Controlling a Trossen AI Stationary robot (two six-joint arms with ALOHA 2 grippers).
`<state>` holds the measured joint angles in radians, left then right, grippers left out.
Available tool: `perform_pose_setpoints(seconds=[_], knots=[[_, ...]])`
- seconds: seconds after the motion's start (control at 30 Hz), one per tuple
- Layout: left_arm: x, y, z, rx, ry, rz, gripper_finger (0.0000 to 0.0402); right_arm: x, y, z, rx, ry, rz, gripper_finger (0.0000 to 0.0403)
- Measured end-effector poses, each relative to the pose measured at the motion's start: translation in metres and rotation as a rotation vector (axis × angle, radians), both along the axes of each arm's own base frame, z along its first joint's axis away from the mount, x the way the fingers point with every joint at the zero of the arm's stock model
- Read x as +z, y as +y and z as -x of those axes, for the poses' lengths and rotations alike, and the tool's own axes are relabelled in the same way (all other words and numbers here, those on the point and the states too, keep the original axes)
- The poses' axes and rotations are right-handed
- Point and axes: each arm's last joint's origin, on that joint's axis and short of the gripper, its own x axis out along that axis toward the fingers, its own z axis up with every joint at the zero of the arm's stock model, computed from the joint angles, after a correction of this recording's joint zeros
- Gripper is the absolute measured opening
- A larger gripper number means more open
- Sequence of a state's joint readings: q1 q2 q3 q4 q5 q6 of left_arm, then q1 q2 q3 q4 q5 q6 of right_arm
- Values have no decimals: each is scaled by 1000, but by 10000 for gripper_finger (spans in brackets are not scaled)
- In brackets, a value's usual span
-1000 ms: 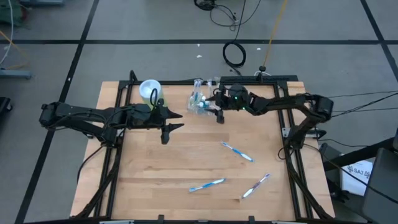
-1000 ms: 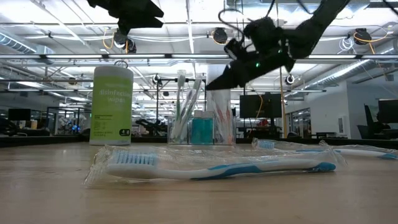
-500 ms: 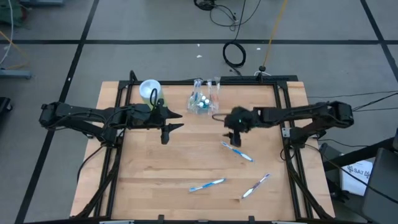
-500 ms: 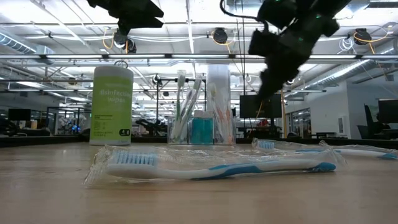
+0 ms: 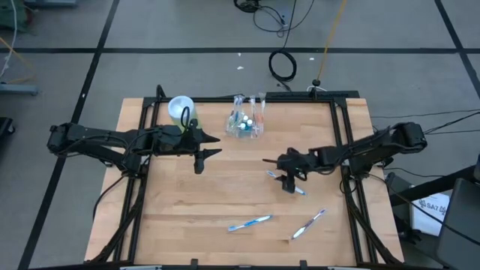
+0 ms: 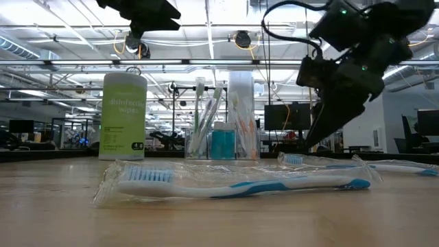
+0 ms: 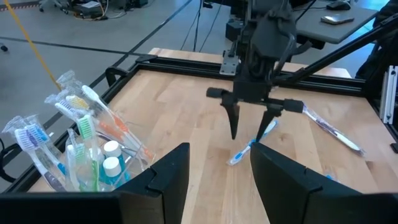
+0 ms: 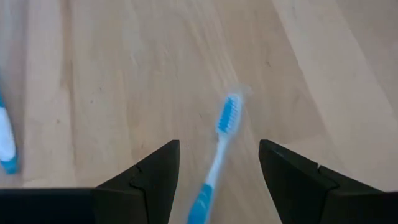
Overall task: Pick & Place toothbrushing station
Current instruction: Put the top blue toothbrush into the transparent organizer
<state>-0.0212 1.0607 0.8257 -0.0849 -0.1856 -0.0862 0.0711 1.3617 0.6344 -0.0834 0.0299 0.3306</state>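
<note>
The right gripper (image 5: 287, 177) hangs just over a wrapped blue toothbrush (image 8: 217, 157) lying on the worktop (image 5: 225, 195), its fingers part open and empty with the brush between them. I'd lower it straight and close across the handle, not the crinkly wrapper end. The left gripper (image 5: 201, 153) waits open near the clear cup (image 5: 246, 124) at the back.

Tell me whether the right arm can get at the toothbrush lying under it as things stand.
Probably yes. The right gripper hangs open just above the wrapped toothbrush, which lies flat on bare table between its fingers in the wrist view. Nothing else lies close by; the left gripper waits well away.
</note>
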Motion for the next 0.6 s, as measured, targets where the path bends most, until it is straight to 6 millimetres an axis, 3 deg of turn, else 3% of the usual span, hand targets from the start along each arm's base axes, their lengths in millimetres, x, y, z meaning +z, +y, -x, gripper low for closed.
perform_pose_setpoints(seconds=[0.13, 0.27, 0.6], knots=[[0, 0, 0, 0, -2, 0, 177, -15, 0, 7, 12, -112, -1, 212], [1, 0, 0, 0, -9, 0, 177, -30, 0, 14, 13, -114, 0, 212], [1, 0, 0, 7, -9, -2, 177, -60, 4, 5, 82, -94, 145, 210]])
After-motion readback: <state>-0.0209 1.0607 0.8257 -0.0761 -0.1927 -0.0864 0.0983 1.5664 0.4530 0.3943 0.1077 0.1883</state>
